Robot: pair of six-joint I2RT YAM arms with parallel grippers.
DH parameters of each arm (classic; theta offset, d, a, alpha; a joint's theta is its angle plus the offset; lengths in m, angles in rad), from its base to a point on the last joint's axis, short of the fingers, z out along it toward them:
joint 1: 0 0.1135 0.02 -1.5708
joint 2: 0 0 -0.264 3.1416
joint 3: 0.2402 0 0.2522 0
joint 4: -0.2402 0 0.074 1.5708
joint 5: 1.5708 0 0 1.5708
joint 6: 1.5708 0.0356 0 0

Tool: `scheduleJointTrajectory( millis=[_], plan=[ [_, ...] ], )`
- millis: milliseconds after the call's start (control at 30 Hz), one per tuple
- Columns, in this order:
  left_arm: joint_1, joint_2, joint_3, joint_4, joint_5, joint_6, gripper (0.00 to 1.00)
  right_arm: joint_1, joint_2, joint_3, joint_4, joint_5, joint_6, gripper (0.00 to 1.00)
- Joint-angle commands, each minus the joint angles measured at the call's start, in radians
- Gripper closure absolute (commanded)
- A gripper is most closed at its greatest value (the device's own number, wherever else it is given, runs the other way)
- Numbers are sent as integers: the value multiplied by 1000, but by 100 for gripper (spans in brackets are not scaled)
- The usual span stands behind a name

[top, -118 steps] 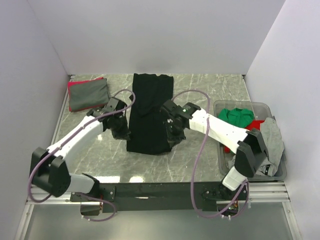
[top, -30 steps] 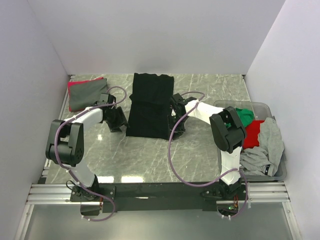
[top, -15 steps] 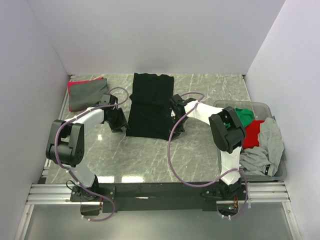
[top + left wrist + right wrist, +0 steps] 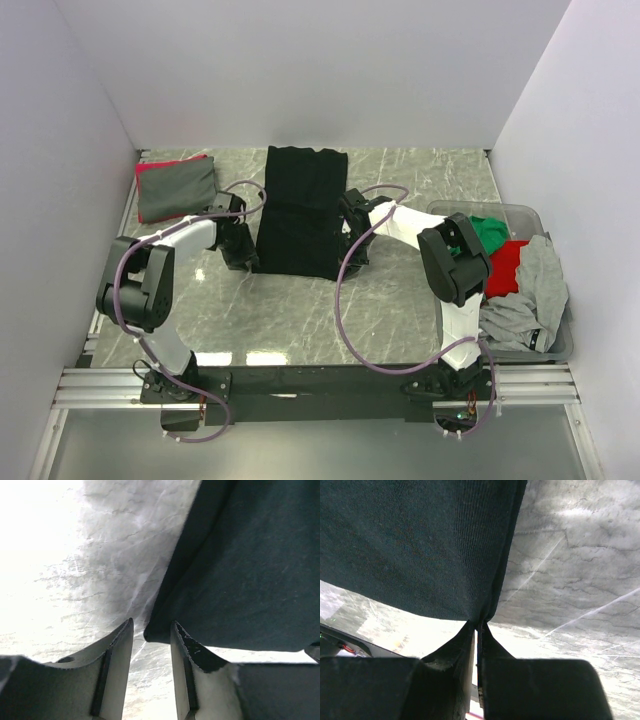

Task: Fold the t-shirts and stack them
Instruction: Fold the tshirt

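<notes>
Left gripper (image 4: 243, 256) neared shirt (image 4: 298, 215), lying front-to-back.

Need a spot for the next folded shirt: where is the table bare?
Bare: the near table strip between the black t-shirt and the arm bases; the far stretch beyond the bin. Crowded: far-left corner, folded shirts.

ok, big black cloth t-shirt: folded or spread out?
Partly folded: the black cloth t-shirt lies as a narrow rectangle, no sleeves sticking out. The right gripper pinches its near corner.
</notes>
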Motion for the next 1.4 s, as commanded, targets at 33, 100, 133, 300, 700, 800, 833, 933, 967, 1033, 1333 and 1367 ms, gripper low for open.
scheduleJointTrajectory(
  millis=[33,100,133,300,700,800,833,933,967,1033,1333,1367],
  plan=[
    [-8,-7,-4,-31,-47,-5,59,10,2,-13,-11,11,11,92],
    [-8,2,-2,-24,-39,-2,60,8,3,-13,-9,11,14,92],
    [-10,13,1,-24,-36,-1,61,10,5,-8,-11,10,14,92],
    [-16,30,1,-24,-13,5,64,8,8,0,-14,11,18,92],
    [-16,123,10,-44,47,45,76,10,2,-6,-8,18,37,92],
    [-16,136,11,-44,64,59,87,10,-3,-9,-5,22,44,94],
    [-16,142,10,-44,68,62,91,11,-3,-9,-5,24,44,96],
    [-16,150,10,-47,74,76,100,11,-9,-11,-1,31,53,100],
    [-16,147,10,-55,71,83,100,11,-11,-9,-3,36,55,100],
    [-16,131,4,-64,44,90,100,11,-21,-6,-11,59,61,100],
    [-16,12,-53,-78,-45,91,100,8,-78,-8,-64,163,84,100],
    [-16,7,-52,-78,-48,94,100,10,-80,-8,-69,165,89,100]
  ],
)
